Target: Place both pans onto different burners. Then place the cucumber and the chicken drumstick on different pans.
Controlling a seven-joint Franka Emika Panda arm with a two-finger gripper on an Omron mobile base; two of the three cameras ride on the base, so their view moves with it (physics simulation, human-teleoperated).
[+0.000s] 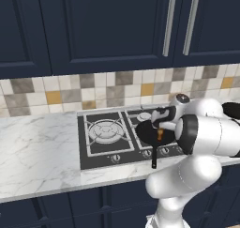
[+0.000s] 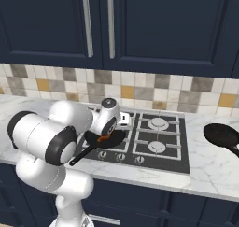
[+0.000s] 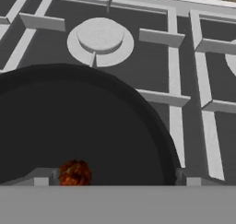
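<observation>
One black pan point(image 3: 69, 121) sits on the cooktop's front burner, its handle point(image 1: 153, 157) pointing toward the counter edge. The orange-brown chicken drumstick point(image 3: 73, 172) lies inside it, also seen as an orange spot point(image 2: 103, 138). My gripper point(image 3: 115, 178) hovers just above this pan, open, its fingertips point(image 3: 42, 178) wide apart with the drumstick close to the left one and free of both. The second pan point(image 2: 223, 136) rests on the marble counter to the right of the cooktop. The cucumber is out of view.
The black cooktop point(image 2: 179, 161) has bare burners point(image 3: 100, 36) behind the pan and two more point(image 2: 156, 146) on its right side. Knobs point(image 2: 120, 157) line its front edge. Marble counter point(image 1: 37, 152) stretches left; a tiled wall and dark cabinets stand behind.
</observation>
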